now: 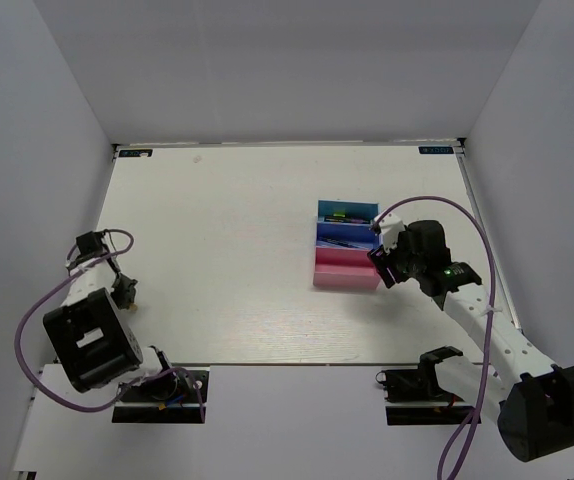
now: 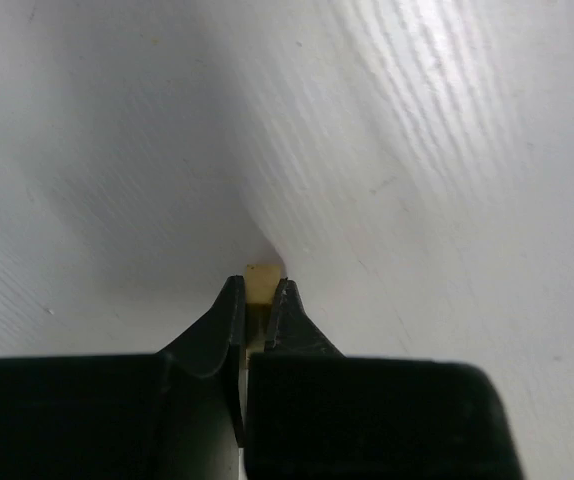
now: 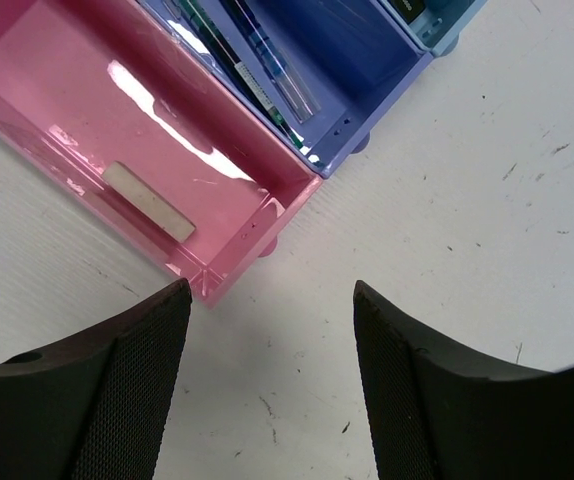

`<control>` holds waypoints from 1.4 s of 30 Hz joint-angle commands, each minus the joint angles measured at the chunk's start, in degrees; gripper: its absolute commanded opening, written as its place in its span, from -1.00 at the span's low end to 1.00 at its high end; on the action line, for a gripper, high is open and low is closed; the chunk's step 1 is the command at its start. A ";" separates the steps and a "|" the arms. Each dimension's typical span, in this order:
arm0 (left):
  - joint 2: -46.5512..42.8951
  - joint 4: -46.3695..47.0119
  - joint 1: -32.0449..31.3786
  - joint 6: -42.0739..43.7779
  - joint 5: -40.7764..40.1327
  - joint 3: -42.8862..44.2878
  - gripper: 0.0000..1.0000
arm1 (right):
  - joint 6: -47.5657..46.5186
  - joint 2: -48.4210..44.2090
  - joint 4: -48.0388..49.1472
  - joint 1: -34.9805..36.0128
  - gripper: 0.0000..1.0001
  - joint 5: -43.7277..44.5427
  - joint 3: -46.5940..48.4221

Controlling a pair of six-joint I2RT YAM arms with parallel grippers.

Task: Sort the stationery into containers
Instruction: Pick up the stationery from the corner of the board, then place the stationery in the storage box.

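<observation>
Tan eraser point(image 2: 264, 272) is clamped in the jaws of the left gripper point(image 1: 126, 293) at the tabletop point(image 1: 227, 220), well apart from the pink tray point(image 3: 67, 95). Jaws of the right gripper point(image 3: 272, 300) are spread wide just beside that tray's end; a whitish eraser point(image 3: 149, 201) is seen lying inside it.

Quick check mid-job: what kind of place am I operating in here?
Probably a lab test cell: plain white walls box in a white table, with two robot arms bolted at its near edge.
</observation>
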 commanded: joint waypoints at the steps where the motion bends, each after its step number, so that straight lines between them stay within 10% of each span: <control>1: -6.10 -1.37 -2.37 -2.16 3.04 0.42 -1.00 | 0.98 -0.86 1.86 -0.40 0.38 -1.52 0.09; 7: -21.83 -0.50 -11.15 -8.48 10.51 2.88 -1.00 | 1.07 -2.08 1.07 -0.49 0.47 -2.14 0.27; 12: -22.91 5.02 -25.97 -12.89 18.86 5.78 -1.00 | 2.21 -3.67 2.12 -0.66 -0.97 -0.65 -0.26; 13: -22.03 6.17 -28.03 -14.20 20.79 6.65 -1.00 | 2.56 -3.85 2.38 -0.66 -1.00 -0.30 -0.26; 21: -6.74 3.82 -55.62 -14.55 12.11 25.26 -1.00 | 3.01 -4.90 2.74 -0.84 -1.00 0.94 -0.61; 42: 22.61 8.56 -74.89 -20.27 8.68 47.44 -1.00 | 3.01 -6.48 3.79 -2.24 -0.66 1.81 -1.75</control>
